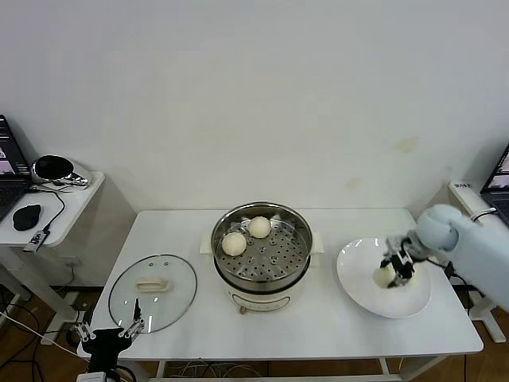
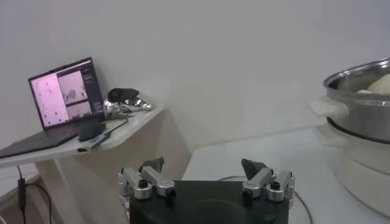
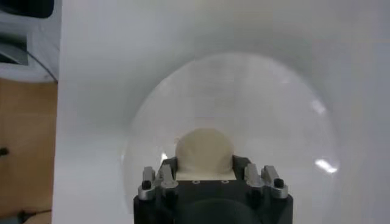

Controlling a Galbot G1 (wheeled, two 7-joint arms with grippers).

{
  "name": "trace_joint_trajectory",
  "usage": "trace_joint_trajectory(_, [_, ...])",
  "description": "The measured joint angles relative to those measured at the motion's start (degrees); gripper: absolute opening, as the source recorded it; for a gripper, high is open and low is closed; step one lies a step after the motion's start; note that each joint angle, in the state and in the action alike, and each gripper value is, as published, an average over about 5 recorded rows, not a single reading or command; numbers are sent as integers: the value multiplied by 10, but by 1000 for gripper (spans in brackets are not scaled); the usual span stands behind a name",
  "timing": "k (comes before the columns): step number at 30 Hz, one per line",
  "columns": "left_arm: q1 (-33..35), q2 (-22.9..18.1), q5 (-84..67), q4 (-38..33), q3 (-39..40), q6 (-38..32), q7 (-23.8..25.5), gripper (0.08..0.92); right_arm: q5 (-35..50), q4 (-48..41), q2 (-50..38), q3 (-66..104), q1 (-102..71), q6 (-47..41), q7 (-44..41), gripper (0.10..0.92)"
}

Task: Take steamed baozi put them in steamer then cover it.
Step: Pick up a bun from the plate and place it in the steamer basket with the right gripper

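Observation:
The steamer stands mid-table with two baozi on its perforated tray, one toward the left and one behind it. A third baozi lies on the white plate at the right. My right gripper is down on it, shut, with a finger pressed to each side of the bun. The glass cover lies flat on the table left of the steamer. My left gripper waits open by the table's front-left corner, nothing between its fingers. The left wrist view shows the steamer's rim.
A side table at the far left carries a laptop, a mouse and a shiny bowl-like object. A white wall rises close behind the table. Another laptop's edge shows at the far right.

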Motion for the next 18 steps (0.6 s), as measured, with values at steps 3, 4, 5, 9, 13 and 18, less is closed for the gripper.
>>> trace_joint_trajectory(3, [1,2,-3,-3,-2,0,0,823,26,-2,18,-23,58,5,-6,568])
trace_joint_trajectory(4, [2,3,-4,-4,-2,0,0,823,34,-3,26,-31,77,7,-7,568])
trace_joint_trajectory(5, [2,3,-4,-5,-3,0,0,823,43,-3,34,-39,96,10,-9,568])
trace_joint_trajectory(9, [2,3,-5,-9,-5,0,-1,823,76,2,70,-69,159,20,-10,568])
trace_joint_trajectory(13, [-1,1,-5,-11,-6,0,-1,823,106,11,110,-98,198,35,-6,568])
trace_joint_trajectory(18, [-3,-2,-5,-14,-8,0,-1,823,127,16,169,-133,224,63,4,569])
